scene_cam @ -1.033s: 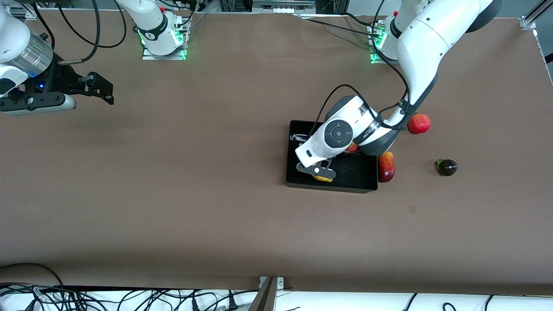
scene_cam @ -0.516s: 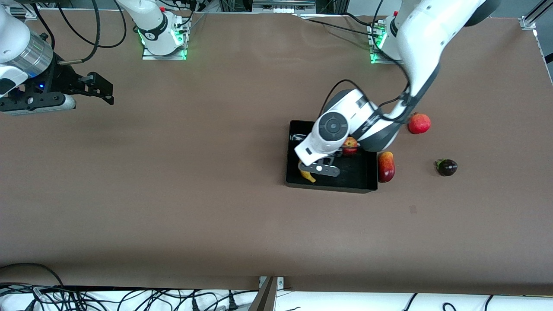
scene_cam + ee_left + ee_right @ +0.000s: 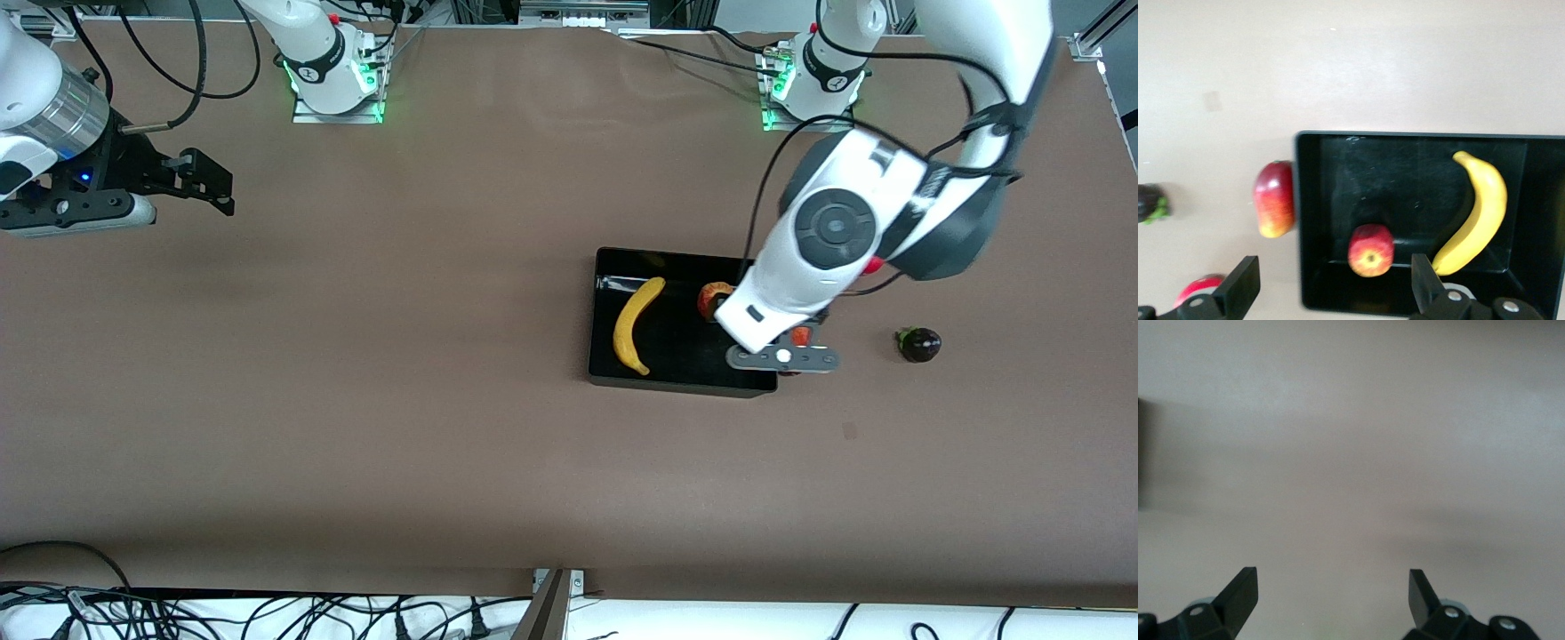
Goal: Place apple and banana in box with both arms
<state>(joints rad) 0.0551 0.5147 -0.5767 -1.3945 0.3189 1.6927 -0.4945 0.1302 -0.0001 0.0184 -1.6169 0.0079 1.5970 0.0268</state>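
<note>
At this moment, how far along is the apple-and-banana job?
Both look done: the banana and the apple lie in the box. Nothing is in hand; the left gripper is open over the box's edge, and the right gripper waits open. Nothing is visibly left.

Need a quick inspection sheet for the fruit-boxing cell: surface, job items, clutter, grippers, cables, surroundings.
Surface: brown table, one small mark nearer the front camera than the box.
Job's things: banana and apple both lie in the black box, apart.
Clutter: red-and-yellow fruit on the table beside the box wall; red round fruit and dark fruit toward the left arm's end.
Grippers: left gripper open, empty, over the box edge. Right gripper open, empty; that arm waits over bare table.
Cables: run along both arms; a tangle lies off the table edge nearest the front camera.
Surroundings: some equipment beyond the table's far edge.
</note>
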